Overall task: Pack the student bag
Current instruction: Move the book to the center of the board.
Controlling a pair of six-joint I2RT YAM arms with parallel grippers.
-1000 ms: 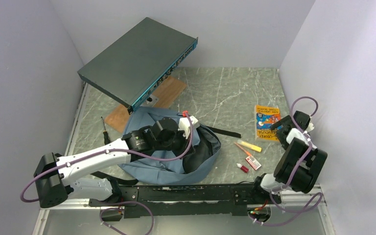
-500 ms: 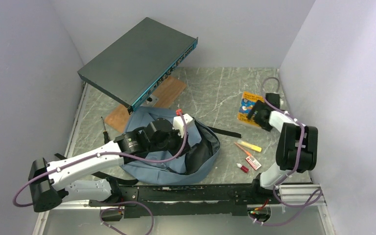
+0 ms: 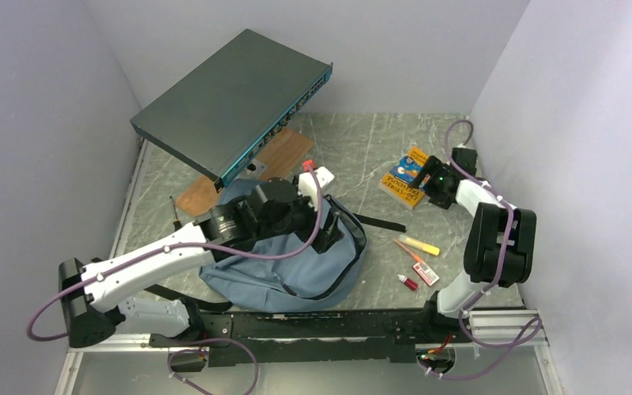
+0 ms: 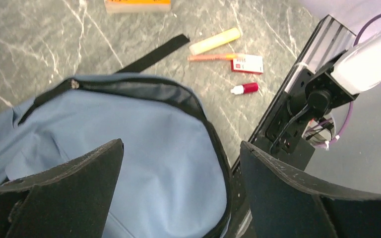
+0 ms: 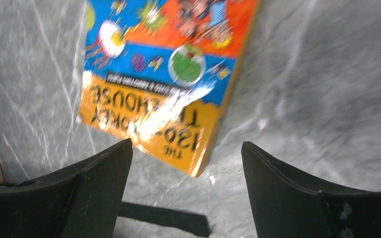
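Nearest of all, the black rail (image 3: 313,325) runs along the table's (image 3: 362,148) near edge, just outside the right-hand jaw of the left gripper (image 4: 181,145). That gripper hangs over the student bag (image 3: 288,263) with its jaws spread wide and nothing in them. The bag's blue-grey fabric lies below the gap and spreads out past the left-hand jaw, and its black zippered rim curves under the right-hand one.

Ahead of those jaws, past the bag's rim, lie a small red bottle (image 4: 244,89), then a red-and-white packet (image 4: 247,63) with an orange pen (image 4: 213,57) just beside it, then a yellow highlighter (image 4: 214,40). A black strap (image 4: 154,53) trails from the bag, ahead of the gap.

Farther off, the right gripper (image 5: 186,145) is low over the table, jaws wide apart and gripping nothing. A colourful book (image 5: 163,74) lies flat ahead of its fingertips, one corner pointing into the gap. That view is blurred, so perhaps a tip brushes the cover; I cannot tell.

Beyond the left gripper, a wooden board (image 3: 276,156) lies on the table, and the dark grey metal box (image 3: 230,103) sits slanted above it.
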